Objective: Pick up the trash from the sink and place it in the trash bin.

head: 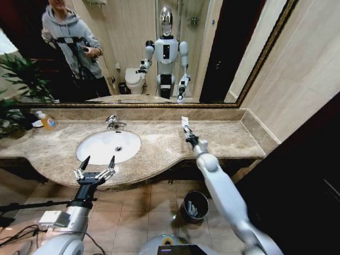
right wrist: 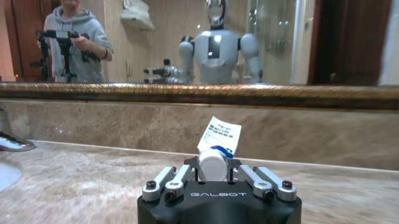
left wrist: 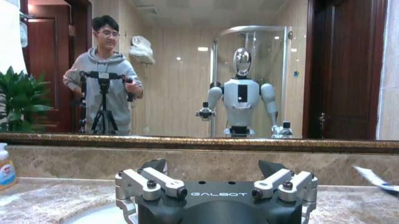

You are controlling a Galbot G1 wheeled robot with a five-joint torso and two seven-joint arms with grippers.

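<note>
The white oval sink (head: pixel 101 144) is set in the marble counter, with a chrome tap (head: pixel 113 122) behind it. My right gripper (head: pixel 189 136) hovers over the counter to the right of the sink, shut on a piece of trash: a small white tube (right wrist: pixel 219 134) with a white cap, standing upright between the fingers (right wrist: pixel 213 164). My left gripper (head: pixel 96 166) stands open at the counter's front edge, just in front of the sink, holding nothing (left wrist: pixel 212 169). The black trash bin (head: pixel 194 206) sits on the floor below the counter, with some items inside.
An orange-labelled soap bottle (head: pixel 48 121) stands at the counter's back left beside a potted plant (head: pixel 16 79). A large mirror (head: pixel 159 48) runs along the wall behind. Cables lie on the tiled floor at the left.
</note>
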